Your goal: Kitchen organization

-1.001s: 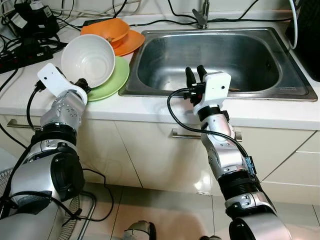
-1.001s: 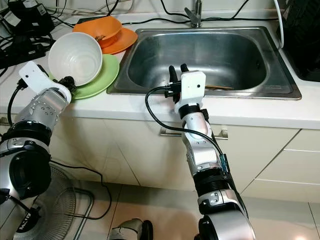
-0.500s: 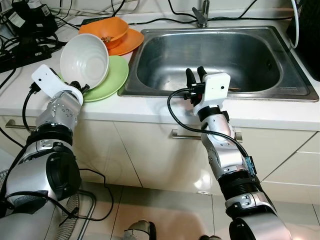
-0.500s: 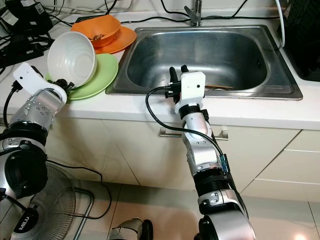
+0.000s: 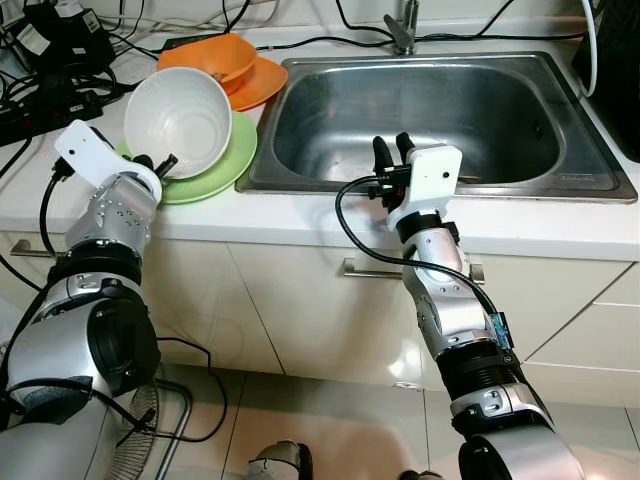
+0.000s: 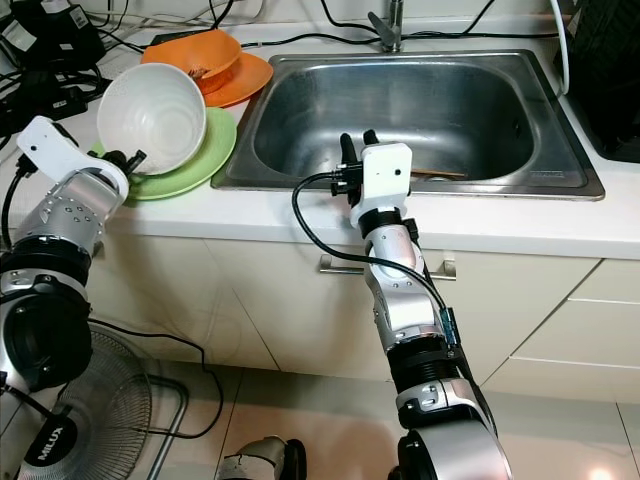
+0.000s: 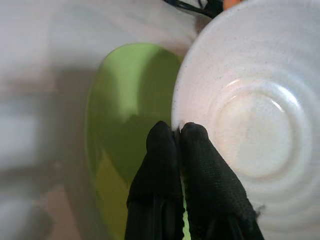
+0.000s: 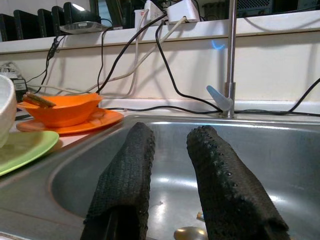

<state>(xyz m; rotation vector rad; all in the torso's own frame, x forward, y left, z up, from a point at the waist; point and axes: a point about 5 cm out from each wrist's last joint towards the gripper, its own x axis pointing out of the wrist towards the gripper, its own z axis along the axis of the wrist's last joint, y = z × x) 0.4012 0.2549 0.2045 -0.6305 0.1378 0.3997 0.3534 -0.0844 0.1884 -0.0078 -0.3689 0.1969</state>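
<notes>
A white bowl (image 5: 180, 120) stands tilted on its edge over a green plate (image 5: 228, 155) on the counter left of the sink. My left gripper (image 5: 155, 163) is shut on the bowl's lower rim; in the left wrist view both fingertips (image 7: 162, 135) pinch that rim above the green plate (image 7: 125, 100). My right gripper (image 5: 392, 150) hovers over the front edge of the steel sink (image 5: 520, 185), open, with nothing between its fingers (image 8: 130, 165).
An orange bowl (image 5: 215, 58) sits on an orange plate (image 5: 265, 85) behind the green plate. A faucet (image 5: 403, 30) stands at the sink's back. A wooden utensil (image 6: 440, 175) and a spoon (image 8: 187, 233) lie in the basin. Cables and power strips (image 5: 50, 95) crowd the back left.
My left wrist has shifted slightly left and the white bowl has rocked, so its opening now faces more towards me. The right arm has stayed still.
</notes>
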